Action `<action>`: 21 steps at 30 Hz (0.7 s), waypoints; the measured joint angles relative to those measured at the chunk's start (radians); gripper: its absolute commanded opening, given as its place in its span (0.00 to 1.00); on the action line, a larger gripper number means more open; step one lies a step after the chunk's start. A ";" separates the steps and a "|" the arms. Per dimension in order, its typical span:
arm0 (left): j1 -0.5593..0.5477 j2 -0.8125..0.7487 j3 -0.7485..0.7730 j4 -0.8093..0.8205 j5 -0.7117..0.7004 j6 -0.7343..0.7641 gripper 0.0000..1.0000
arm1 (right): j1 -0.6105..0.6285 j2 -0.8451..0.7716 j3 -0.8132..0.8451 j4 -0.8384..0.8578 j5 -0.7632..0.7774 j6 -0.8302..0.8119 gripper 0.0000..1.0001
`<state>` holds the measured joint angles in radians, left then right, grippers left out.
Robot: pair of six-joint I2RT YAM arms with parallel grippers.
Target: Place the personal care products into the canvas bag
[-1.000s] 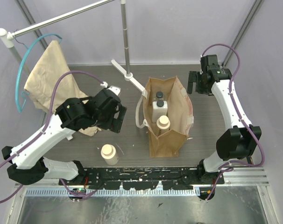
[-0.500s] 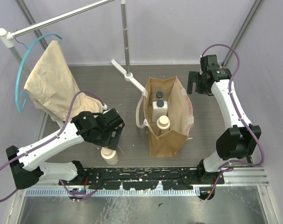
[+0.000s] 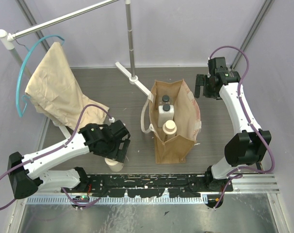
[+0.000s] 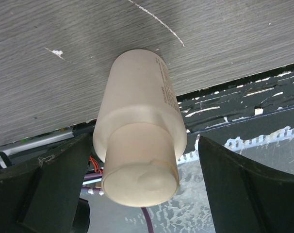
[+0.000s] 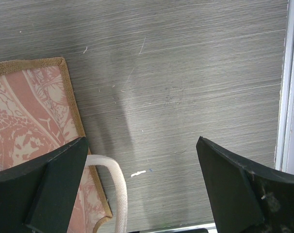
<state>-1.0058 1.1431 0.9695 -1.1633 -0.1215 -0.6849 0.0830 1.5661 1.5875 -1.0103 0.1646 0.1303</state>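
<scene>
A grey table (image 3: pixel 215 131) with a fine wood-grain finish and a few pale scratches fills the scene, walled by plain lilac panels. The left gripper (image 4: pixel 144 194) hangs low over it with its two dark, wedge-shaped fingers spread apart, and a cream cylindrical bottle (image 4: pixel 139 121) stands upright on the table between them. The bottle is matte and smooth, with a wide cream cap that is narrower than the body and faint small print down one side. One finger sits just beside the bottle's shoulder, while the other leaves a clear gap; neither visibly presses on it. The right gripper (image 5: pixel 144 189) is also spread wide with nothing between its fingers, only bare table beneath. Beside one of its fingers lies a corner of the canvas bag (image 5: pixel 25 116), its cloth printed in a salmon pattern with a woven tan border, and a thick whitish strap handle (image 5: pixel 117 187) curves out next to that finger. From above, the canvas bag (image 3: pixel 173 136) stands between the two grippers, its boxy mouth open. In it are two whitish rectangular bottles (image 3: pixel 165 115) with dark round caps and a second cream bottle (image 3: pixel 170 127).
</scene>
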 measured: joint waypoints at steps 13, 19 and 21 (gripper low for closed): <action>0.000 0.002 -0.055 0.024 0.000 -0.031 0.82 | 0.000 0.000 0.000 0.000 0.000 0.000 1.00; 0.000 0.008 -0.055 0.021 0.001 -0.031 0.57 | 0.000 0.000 0.000 -0.001 0.000 0.000 1.00; 0.000 0.008 -0.055 0.021 0.001 -0.031 0.45 | 0.000 0.000 0.000 -0.001 0.000 0.000 1.00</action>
<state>-1.0058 1.1511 0.9142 -1.1423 -0.1207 -0.7162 0.0830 1.5661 1.5875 -1.0111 0.1646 0.1307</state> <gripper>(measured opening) 0.735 0.999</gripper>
